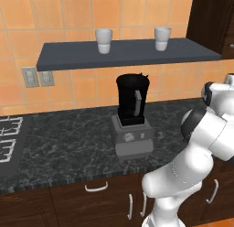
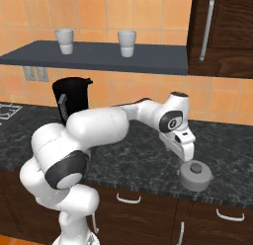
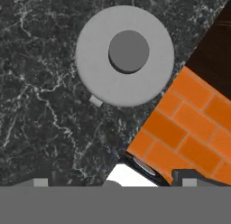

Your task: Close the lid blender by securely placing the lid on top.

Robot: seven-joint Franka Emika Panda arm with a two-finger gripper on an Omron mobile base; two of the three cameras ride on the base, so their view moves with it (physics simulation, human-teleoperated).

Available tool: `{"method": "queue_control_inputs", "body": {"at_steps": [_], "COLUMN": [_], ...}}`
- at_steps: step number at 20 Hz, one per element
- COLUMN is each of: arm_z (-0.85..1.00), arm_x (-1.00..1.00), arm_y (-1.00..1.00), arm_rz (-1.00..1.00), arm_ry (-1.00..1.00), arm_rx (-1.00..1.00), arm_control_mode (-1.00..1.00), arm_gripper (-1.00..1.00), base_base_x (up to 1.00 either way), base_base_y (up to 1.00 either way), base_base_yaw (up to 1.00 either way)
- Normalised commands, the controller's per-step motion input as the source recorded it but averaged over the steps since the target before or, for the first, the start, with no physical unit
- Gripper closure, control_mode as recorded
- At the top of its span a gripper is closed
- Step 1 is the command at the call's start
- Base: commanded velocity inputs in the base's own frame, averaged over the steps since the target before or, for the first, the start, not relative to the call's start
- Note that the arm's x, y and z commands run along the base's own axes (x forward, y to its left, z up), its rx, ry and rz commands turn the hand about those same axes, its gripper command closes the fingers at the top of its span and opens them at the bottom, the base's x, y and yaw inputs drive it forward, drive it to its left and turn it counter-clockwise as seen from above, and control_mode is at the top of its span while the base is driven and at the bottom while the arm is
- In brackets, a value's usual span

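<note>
Greys and blacks against orange tile

The lid [image 3: 124,56] is light grey with a darker grey knob; the blender [image 1: 132,115] has a black jar on a grey base. The tabletop [image 1: 68,143] is black marble veined white, the wall tiles [image 1: 68,15] orange, the cups [image 1: 103,40] white, the shelf [image 1: 128,53] slate grey.

Grey knobbed lid [image 2: 196,176] lies flat on the counter; black blender [image 1: 132,116] stands upright, seemingly uncovered.

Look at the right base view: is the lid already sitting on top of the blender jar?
No: the lid lies on the counter just below the tool, far from the blender.
</note>
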Motion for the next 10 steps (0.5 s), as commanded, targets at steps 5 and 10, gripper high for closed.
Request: {"method": "queue_control_inputs", "body": {"at_steps": [5,10], "arm_z": [-0.35,-0.44], "arm_x": [0.17,0.08], "arm_y": [-0.79,-0.62], "arm_rz": [0.0,0.02], "arm_ry": [0.02,0.01], "arm_rx": [0.03,0.03], "arm_control_mode": [-1.0,-1.0], "arm_gripper": [-1.0,-1.0], "base_base_x": [0.0,0.0], "base_base_y": [0.0,0.0], "base_base_yaw": [0.0,0.0]}}
